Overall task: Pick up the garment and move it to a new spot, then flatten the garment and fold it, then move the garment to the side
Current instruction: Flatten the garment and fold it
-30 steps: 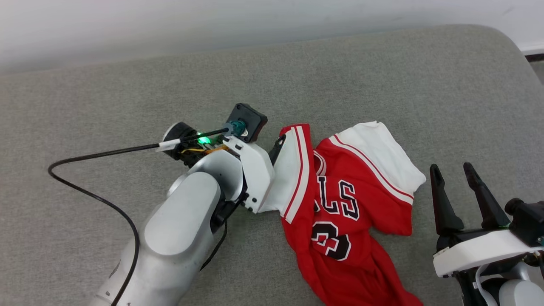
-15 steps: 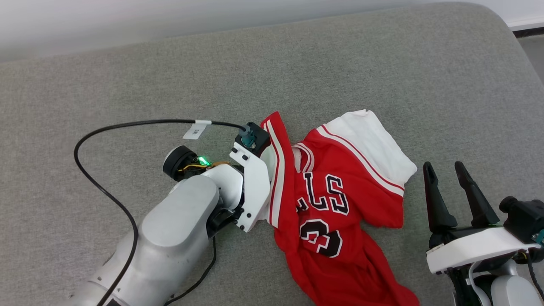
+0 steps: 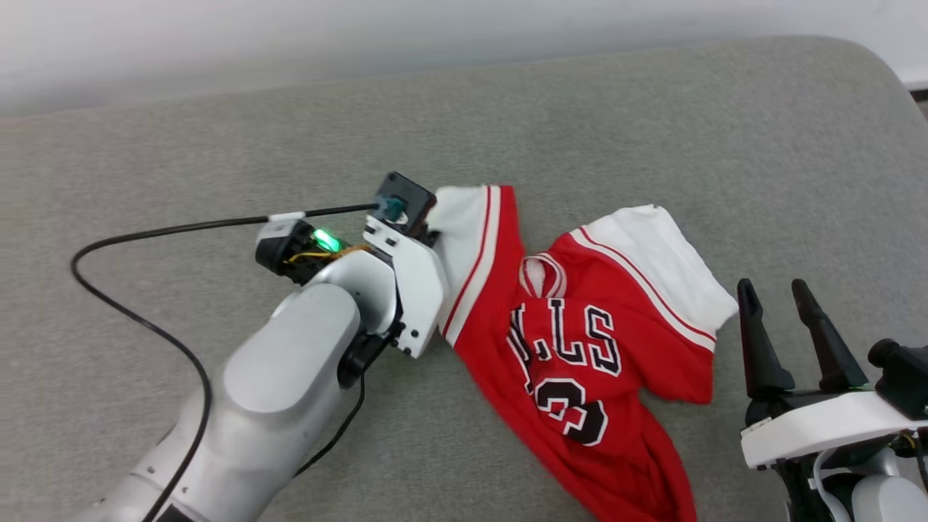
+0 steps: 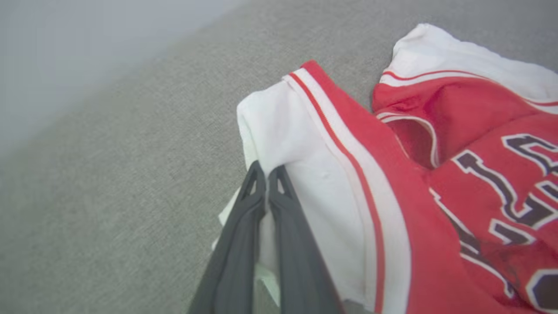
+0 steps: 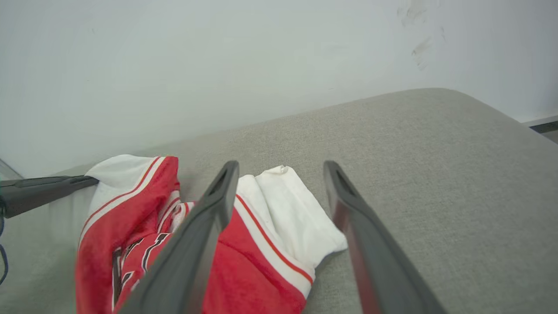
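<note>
L hand (image 4: 267, 172) pinching white sleeve of garment (image 3: 580, 362), R hand (image 3: 771, 288) spread, idle; early pick-up stage: garment crumpled, flatten/fold/move-aside all to do.

Head camera looks steeply down; both wrist cameras sit low, seemingly close, sharing the garment (image 3: 580, 348).

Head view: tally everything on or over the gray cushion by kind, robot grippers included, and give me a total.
Garments: 1, the garment, red and white.
Grippers: 2, the left gripper shut on the garment, the right gripper open.
Cables: 1, the black cable.
Total: 4.
</note>
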### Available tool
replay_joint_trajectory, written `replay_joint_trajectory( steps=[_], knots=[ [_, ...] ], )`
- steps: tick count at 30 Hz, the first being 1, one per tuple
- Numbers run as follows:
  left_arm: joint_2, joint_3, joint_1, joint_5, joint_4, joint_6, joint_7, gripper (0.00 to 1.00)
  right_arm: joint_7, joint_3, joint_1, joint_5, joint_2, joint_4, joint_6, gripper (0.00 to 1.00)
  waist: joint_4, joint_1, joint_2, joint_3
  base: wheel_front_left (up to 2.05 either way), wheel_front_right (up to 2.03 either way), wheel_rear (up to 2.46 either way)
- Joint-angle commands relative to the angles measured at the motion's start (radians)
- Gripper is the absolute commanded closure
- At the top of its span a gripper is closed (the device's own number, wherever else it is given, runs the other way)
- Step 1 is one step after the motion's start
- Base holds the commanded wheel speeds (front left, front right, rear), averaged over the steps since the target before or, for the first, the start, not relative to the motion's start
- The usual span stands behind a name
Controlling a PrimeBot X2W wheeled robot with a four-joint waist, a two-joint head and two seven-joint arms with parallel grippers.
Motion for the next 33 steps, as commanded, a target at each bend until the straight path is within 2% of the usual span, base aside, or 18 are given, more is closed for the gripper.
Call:
replay_joint_trajectory(
  steps=[1, 6, 13, 17, 20, 21, 25, 33],
  knots=[
    [0.015, 0.013, 0.017, 0.004, -0.017, 0.016, -0.023, 1.0, 0.006, -0.005, 0.011, -0.007, 0.002, -0.01, 0.0, 0.0, 0.031, 0.0, 0.0, -0.025, 0.0, 0.0, 0.0],
    [0.076, 0.055, 0.114, -0.008, -0.136, 0.097, -0.08, 1.0, 0.031, -0.029, 0.031, -0.024, 0.002, -0.034, 0.0, 0.0, 0.083, 0.0, 0.0, -0.056, 0.0, 0.0, 0.0],
    [0.179, 0.129, 0.385, -0.096, -0.3, 0.235, -0.051, 1.0, 0.052, -0.045, 0.059, -0.023, 0.002, -0.053, 0.0, 0.0, 0.116, 0.0, 0.0, -0.082, 0.0, 0.0, 0.0],
    [0.196, 0.151, 0.529, -0.158, -0.342, 0.284, -0.033, 1.0, 0.063, -0.047, 0.07, -0.02, 0.002, -0.058, 0.0, 0.0, 0.116, 0.0, 0.0, -0.092, 0.0, 0.0, 0.0],
    [0.183, 0.161, 0.579, -0.181, -0.357, 0.302, -0.05, 0.05, 0.069, -0.055, 0.076, -0.024, 0.002, -0.059, 0.0, 0.0, 0.116, 0.0, 0.0, -0.102, 0.0, 0.0, 0.0],
    [0.18, 0.163, 0.587, -0.18, -0.361, 0.307, -0.064, 0.0, 0.073, -0.058, 0.078, -0.027, 0.002, -0.06, 0.0, 0.0, 0.116, 0.0, 0.0, -0.107, 0.0, 0.0, 0.0],
    [0.172, 0.176, 0.585, -0.151, -0.382, 0.325, -0.14, 0.0, 0.084, -0.065, 0.092, -0.031, 0.002, -0.062, 0.0, 0.0, 0.115, 0.0, 0.0, -0.128, 0.0, 0.0, 0.0],
    [0.154, 0.199, 0.575, -0.095, -0.434, 0.319, -0.349, 0.0, 0.118, -0.086, 0.119, -0.054, 0.002, -0.07, 0.0, 0.0, 0.104, 0.0, 0.0, -0.188, 0.0, 0.0, 0.0]
  ],
)
